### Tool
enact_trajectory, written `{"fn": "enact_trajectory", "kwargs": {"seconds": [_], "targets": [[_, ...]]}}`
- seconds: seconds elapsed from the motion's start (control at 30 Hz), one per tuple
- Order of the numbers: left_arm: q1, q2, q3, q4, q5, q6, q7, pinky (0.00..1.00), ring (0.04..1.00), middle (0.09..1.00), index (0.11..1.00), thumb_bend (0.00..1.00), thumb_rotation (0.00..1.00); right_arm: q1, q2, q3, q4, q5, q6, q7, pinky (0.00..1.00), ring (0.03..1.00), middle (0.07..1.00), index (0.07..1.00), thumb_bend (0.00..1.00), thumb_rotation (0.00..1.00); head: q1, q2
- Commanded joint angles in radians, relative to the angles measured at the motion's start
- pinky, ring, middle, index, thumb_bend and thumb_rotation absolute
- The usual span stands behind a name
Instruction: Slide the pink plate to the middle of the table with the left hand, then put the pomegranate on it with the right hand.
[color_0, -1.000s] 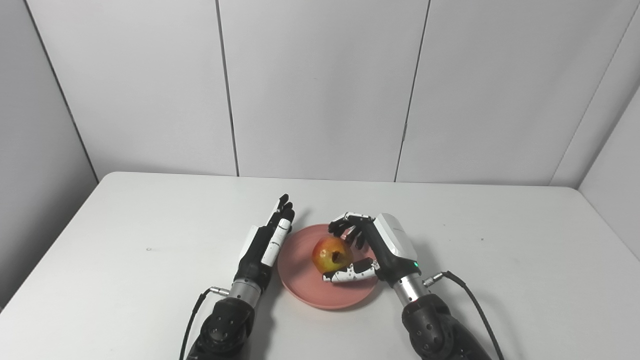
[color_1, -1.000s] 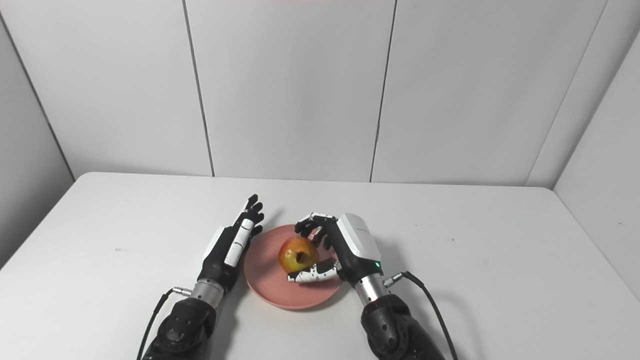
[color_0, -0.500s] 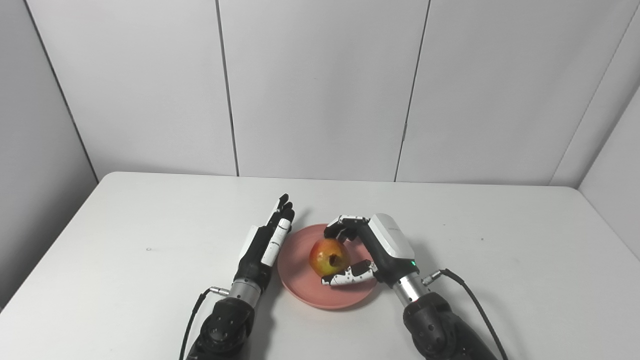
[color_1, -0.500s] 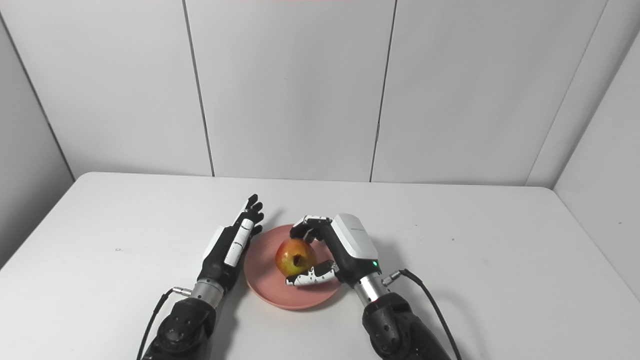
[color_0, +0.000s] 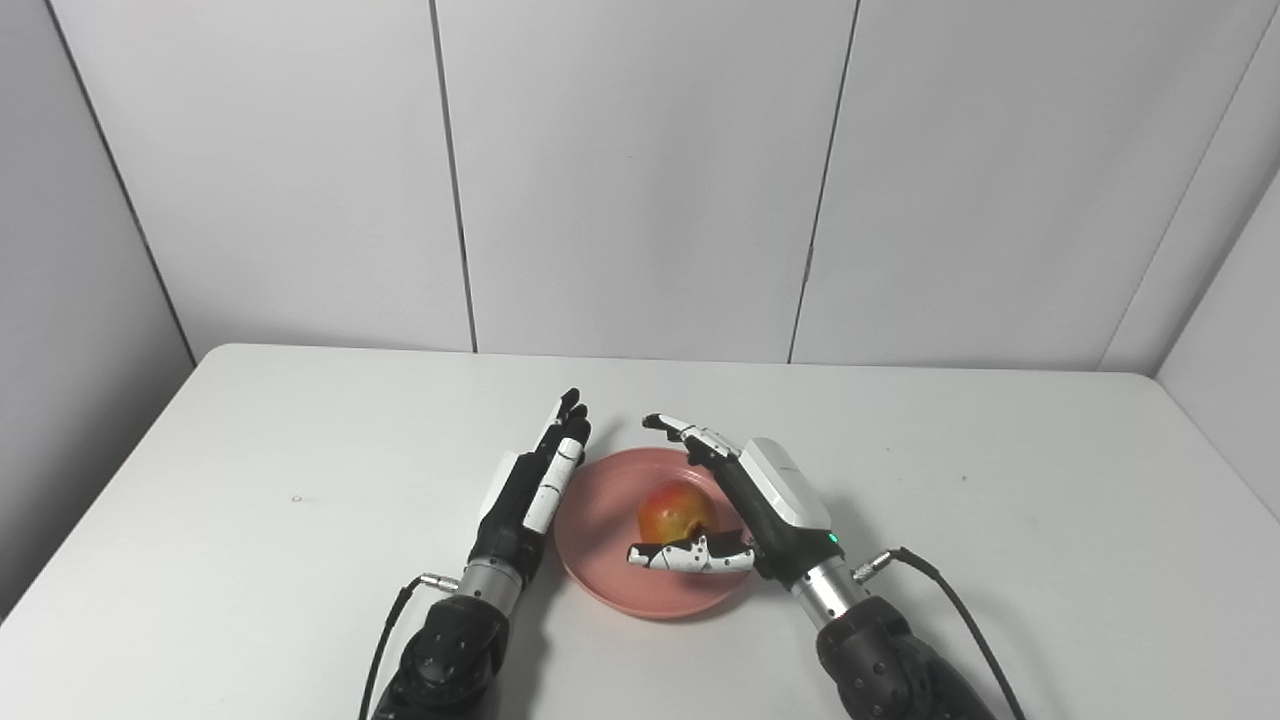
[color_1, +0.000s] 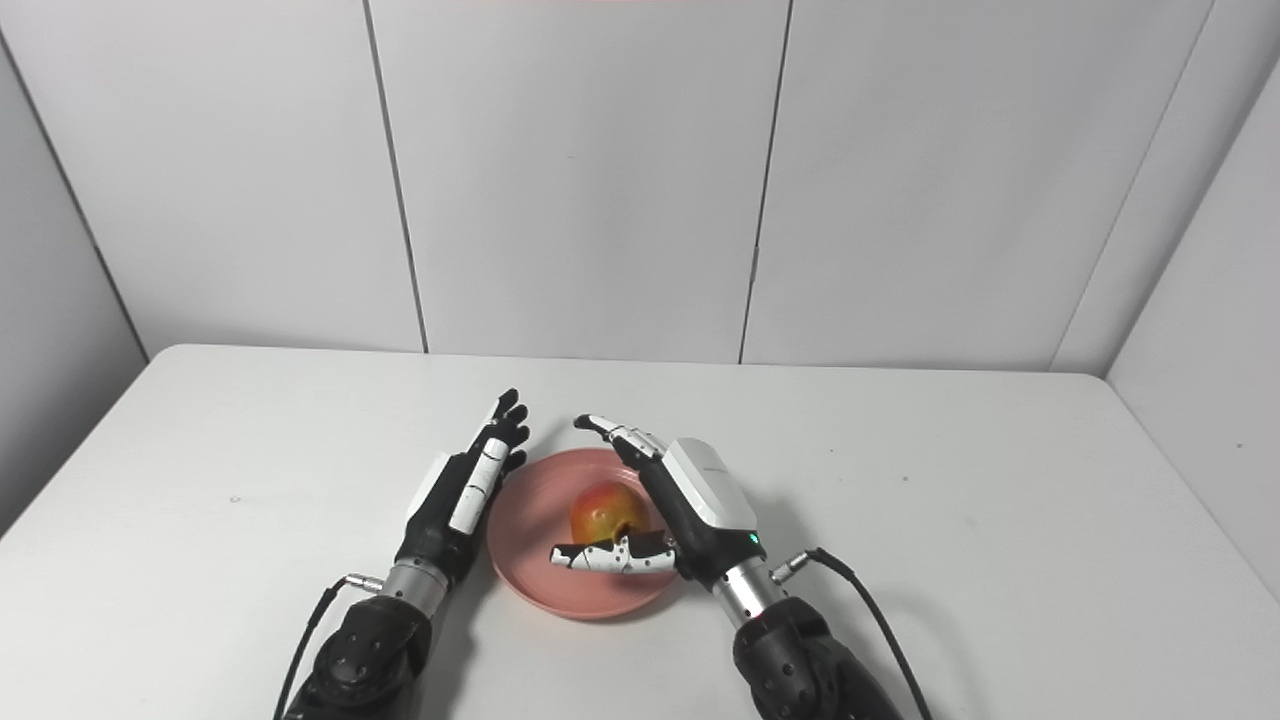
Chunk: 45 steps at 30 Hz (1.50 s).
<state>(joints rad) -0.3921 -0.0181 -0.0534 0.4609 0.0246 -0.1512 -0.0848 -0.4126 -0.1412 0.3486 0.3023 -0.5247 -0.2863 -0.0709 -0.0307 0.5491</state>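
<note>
The pink plate lies near the table's front middle. A red-yellow pomegranate rests on it. My right hand is open around the fruit from the right, fingers stretched past its far side and thumb reaching along its near side, not gripping it. My left hand stands on its edge, open, against the plate's left rim, fingers straight and pointing away from me. In the right eye view the pomegranate shows between the right hand's spread fingers and thumb.
The white table is bounded by grey wall panels at the back and sides. A black cable trails from my right wrist, and another from my left wrist.
My right hand has opened and let go of the pomegranate, which now sits lower on the plate. The left hand and the plate have not moved.
</note>
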Motion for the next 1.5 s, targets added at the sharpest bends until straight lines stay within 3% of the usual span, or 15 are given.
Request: {"fn": "enact_trajectory", "kwargs": {"seconds": [0.0,0.13,0.27,0.37,0.47,0.6,0.87,1.17,1.47], "targets": [[0.001,0.001,0.000,0.001,-0.004,-0.018,0.000,0.96,0.984,0.997,1.000,0.64,1.00,-0.016,-0.005,-0.017,-0.038,0.026,-0.050,0.001,0.78,0.879,0.914,0.892,0.66,0.57,0.000,0.000],[0.001,0.004,0.001,0.006,-0.005,-0.022,0.001,0.96,0.981,0.995,1.000,0.64,1.00,0.000,0.000,-0.036,-0.053,0.053,-0.067,-0.004,0.80,0.898,0.935,0.921,0.66,0.58,-0.003,-0.002],[0.003,0.003,0.005,0.000,-0.010,-0.012,0.000,0.96,0.979,0.997,1.000,0.64,1.00,0.024,0.017,-0.073,-0.066,0.091,-0.059,-0.019,0.84,0.934,0.969,0.965,0.66,0.67,-0.007,-0.004],[0.002,0.006,0.009,0.002,-0.012,-0.017,-0.002,0.96,0.978,0.998,1.000,0.65,1.00,0.044,0.032,-0.109,-0.075,0.146,-0.035,-0.006,0.86,0.953,0.992,0.987,0.68,0.77,-0.012,-0.004],[0.003,0.008,0.010,0.000,-0.013,-0.018,-0.004,0.96,0.978,1.000,1.000,0.65,1.00,0.056,0.043,-0.135,-0.079,0.187,-0.017,0.009,0.89,0.963,1.000,0.992,0.67,0.81,-0.015,-0.005],[0.007,0.013,0.011,-0.007,-0.012,-0.023,-0.007,0.96,0.983,1.000,1.000,0.65,1.00,0.069,0.058,-0.180,-0.076,0.267,0.016,0.032,0.95,0.985,1.000,1.000,0.62,0.98,-0.019,-0.003],[0.013,0.021,0.019,-0.020,-0.009,-0.022,-0.002,0.96,0.987,1.000,1.000,0.64,1.00,0.075,0.085,-0.238,-0.048,0.377,0.069,0.063,0.97,0.998,1.000,1.000,0.60,1.00,-0.025,0.000],[0.028,0.040,0.021,-0.047,0.051,-0.007,0.059,0.91,0.940,0.967,0.971,0.65,1.00,0.076,0.114,-0.285,-0.029,0.471,0.105,0.077,0.99,1.000,1.000,1.000,0.57,1.00,-0.042,0.004],[0.023,0.056,0.036,-0.035,-0.013,-0.029,0.021,0.95,0.977,0.998,1.000,0.65,1.00,0.068,0.129,-0.302,-0.005,0.524,0.132,0.086,1.00,1.000,1.000,1.000,0.56,1.00,-0.049,0.011]]}}
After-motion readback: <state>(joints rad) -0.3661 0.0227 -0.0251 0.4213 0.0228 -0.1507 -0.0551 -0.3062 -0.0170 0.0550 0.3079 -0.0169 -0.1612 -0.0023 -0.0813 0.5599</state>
